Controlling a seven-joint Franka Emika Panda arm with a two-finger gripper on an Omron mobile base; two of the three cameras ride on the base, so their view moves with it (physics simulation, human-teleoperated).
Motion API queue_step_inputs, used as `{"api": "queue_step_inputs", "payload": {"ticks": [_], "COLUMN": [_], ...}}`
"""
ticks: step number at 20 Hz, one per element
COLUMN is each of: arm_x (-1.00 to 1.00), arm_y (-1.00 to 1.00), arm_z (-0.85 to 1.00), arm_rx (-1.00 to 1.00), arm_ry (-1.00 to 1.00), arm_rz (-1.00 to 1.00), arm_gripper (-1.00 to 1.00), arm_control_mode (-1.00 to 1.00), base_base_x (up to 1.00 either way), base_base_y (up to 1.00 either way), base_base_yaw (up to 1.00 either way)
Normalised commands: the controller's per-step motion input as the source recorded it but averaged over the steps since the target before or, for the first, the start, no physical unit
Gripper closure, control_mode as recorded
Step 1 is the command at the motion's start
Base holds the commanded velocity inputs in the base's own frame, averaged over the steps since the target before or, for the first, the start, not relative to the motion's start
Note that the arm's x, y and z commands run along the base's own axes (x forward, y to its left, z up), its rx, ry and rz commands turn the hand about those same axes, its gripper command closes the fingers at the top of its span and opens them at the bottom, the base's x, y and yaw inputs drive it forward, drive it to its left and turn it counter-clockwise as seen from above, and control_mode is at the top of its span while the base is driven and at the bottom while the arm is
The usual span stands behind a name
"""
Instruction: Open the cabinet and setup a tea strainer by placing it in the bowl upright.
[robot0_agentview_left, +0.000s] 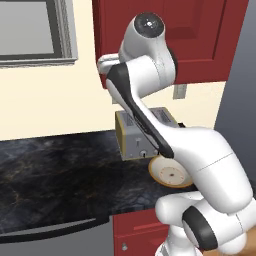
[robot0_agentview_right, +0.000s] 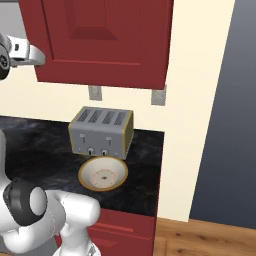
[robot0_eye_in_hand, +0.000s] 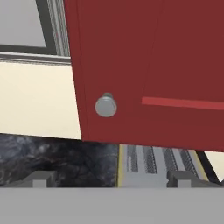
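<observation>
**Clerk:** Item one, the cabinet?

**Arm:** Cabinet (robot0_eye_in_hand: 148, 70), dark red, wall-mounted, door shut. Round silver knob (robot0_eye_in_hand: 105, 105) at its lower left corner, ahead of my hand and above my fingertips. Step in hand, as I judge it: the approach to the knob, door not yet opened.

**Clerk:** Gripper?

**Arm:** Gripper (robot0_eye_in_hand: 111, 178), jaws spread wide, nothing between them. Fingertips (robot0_eye_in_hand: 40, 178) low in my hand view, with the knob above the gap and a little left of its middle.

**Clerk:** Tea strainer?

**Arm:** Not located; I judge it is behind the closed door.

**Clerk:** Bowl?

**Arm:** Bowl (robot0_agentview_right: 103, 175), cream with tan rim, empty, on the dark counter (robot0_agentview_right: 35, 145) just in front of the toaster (robot0_agentview_right: 101, 132), below the cabinet.

**Clerk:** Next move?

**Arm:** My judgement: bring the jaws up around the knob, centre it, close, then pull so the door swings out. Risk: an off-centre grip slipping off the small round knob.
</observation>
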Motion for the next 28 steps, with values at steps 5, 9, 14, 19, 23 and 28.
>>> {"api": "queue_step_inputs", "payload": {"ticks": [5, 9, 14, 19, 23, 28], "arm_x": [0.35, 0.36, 0.33, 0.33, 0.27, 0.24], "arm_y": [0.02, 0.00, 0.00, 0.00, 0.10, 0.16], "arm_z": [0.00, 0.00, 0.00, 0.00, 0.00, 0.00], "arm_rx": [0.00, 0.00, 0.00, 0.00, 0.00, 0.00], "arm_ry": [0.00, 0.00, 0.00, 0.00, 0.00, 0.00], "arm_rz": [0.00, 0.00, 0.00, 0.00, 0.00, -0.01], "arm_gripper": [-1.00, -1.00, -1.00, -1.00, -1.00, -1.00], "arm_control_mode": [-1.00, -1.00, -1.00, -1.00, -1.00, -1.00], "base_base_x": [0.00, 0.00, 0.00, 0.00, 0.00, 0.00], "base_base_y": [0.00, 0.00, 0.00, 0.00, 0.00, 0.00], "base_base_yaw": [0.00, 0.00, 0.00, 0.00, 0.00, 0.00]}}
